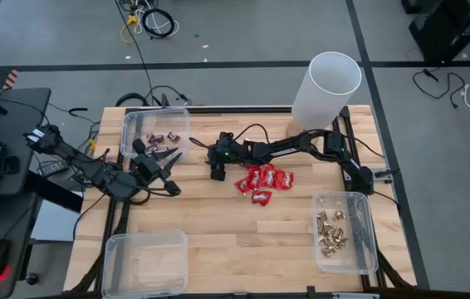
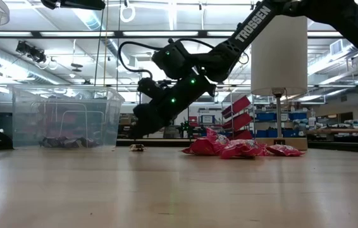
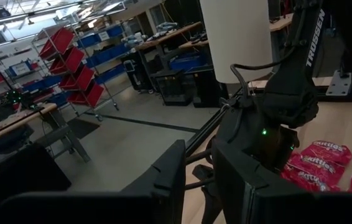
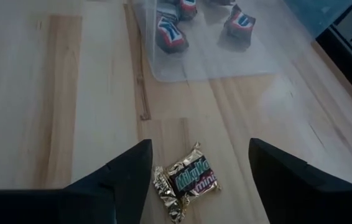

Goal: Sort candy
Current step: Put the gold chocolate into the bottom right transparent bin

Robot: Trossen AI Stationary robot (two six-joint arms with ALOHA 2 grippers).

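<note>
In the right wrist view a mini bar [image 4: 185,180] lies flat on the table [image 4: 58,93] between the spread-open fingers [image 4: 117,177] of the right gripper [image 4: 198,180], and past it mini bars [image 4: 170,32] lie in a clear bin [image 4: 207,62]. The red packets [image 1: 264,183] are piled mid-table and the gold pieces [image 1: 331,231] lie in the right bin [image 1: 366,241]. The left gripper [image 1: 167,158] hangs beside the far-left bin; its fingers [image 3: 163,180] stand slightly apart, and I cannot tell if they hold something.

- Your table [image 1: 218,241] fills the middle of the high view.
- One bin [image 1: 127,133] sits upper left, mini bars [image 1: 162,137] in it.
- A second bin [image 1: 144,262] sits lower left.
- A third bin [image 1: 366,241], lower right, holds gold pieces [image 1: 331,232].
- The packets [image 1: 264,183] lie piled at centre.
- One loose bar [image 4: 185,180] lies on the wood between the right gripper [image 4: 198,171] fingers, just before the first bin.
</note>
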